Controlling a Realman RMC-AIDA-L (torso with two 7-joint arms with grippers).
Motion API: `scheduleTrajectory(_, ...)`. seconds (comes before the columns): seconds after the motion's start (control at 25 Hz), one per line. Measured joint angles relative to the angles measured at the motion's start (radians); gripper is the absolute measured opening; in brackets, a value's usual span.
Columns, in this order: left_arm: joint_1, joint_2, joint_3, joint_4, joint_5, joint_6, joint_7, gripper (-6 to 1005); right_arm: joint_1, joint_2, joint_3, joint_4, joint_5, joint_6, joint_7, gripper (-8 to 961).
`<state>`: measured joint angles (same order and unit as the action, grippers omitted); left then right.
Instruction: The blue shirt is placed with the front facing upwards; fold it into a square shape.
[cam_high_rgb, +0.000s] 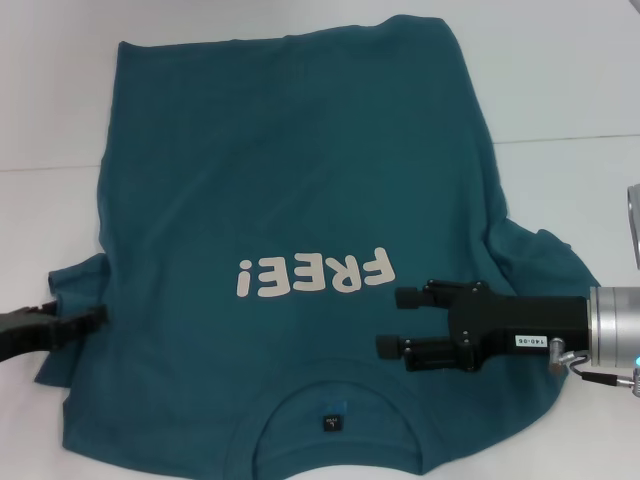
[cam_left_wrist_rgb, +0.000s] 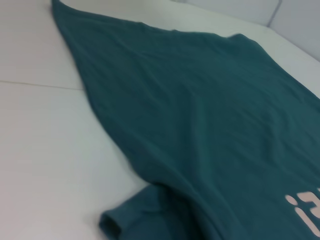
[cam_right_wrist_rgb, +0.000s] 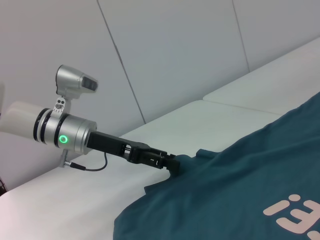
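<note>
**Left gripper at the left sleeve, shirt not yet folded**

The blue shirt (cam_high_rgb: 290, 230) lies flat and face up on the white tabletop (cam_high_rgb: 560, 90), collar (cam_high_rgb: 335, 425) at the near edge and hem at the far side, with the pale "FREE!" print (cam_high_rgb: 315, 275) across the chest; no fold is made yet; the left gripper (cam_high_rgb: 88, 320) sits low at the left sleeve (cam_high_rgb: 70, 300), and in the right wrist view its fingers (cam_right_wrist_rgb: 172, 162) meet the sleeve edge, though whether they are closed on the cloth I cannot tell; the right gripper (cam_high_rgb: 398, 322) hovers over the right chest just beside the print, its fingers (cam_high_rgb: 420, 297) spread wide and holding nothing; the right sleeve (cam_high_rgb: 545, 270) lies bunched and rumpled beside it; the risks, as I judge them: a thin pinch on the left sleeve may slip out when lifted; a right grasp here could take only the top layer, dragging the front and creasing the print; the rumpled right sleeve may fold in crooked and spoil the square
</note>
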<state>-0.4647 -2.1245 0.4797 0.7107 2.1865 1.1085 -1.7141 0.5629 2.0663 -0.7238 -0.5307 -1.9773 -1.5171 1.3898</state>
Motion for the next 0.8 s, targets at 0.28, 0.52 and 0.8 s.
scheduleTrajectory(0.28, -0.001, -0.001, 0.006, 0.0, 0.005, -0.021, -0.024, 624, -0.004, 0.002, 0.0, 0.0, 0.0, 0.001, -0.003, 917)
scheduleTrajectory(0.52, 0.0, -0.002, 0.008, -0.002, 0.006, -0.022, -0.024, 361, -0.006, 0.002, 0.0, 0.0, 0.0, -0.002, -0.004, 916)
scheduleTrajectory(0.8, -0.004, -0.002, 0.01, -0.003, 0.006, -0.023, -0.025, 176, -0.006, 0.002, 0.003, 0.0, 0.0, -0.003, -0.005, 915)
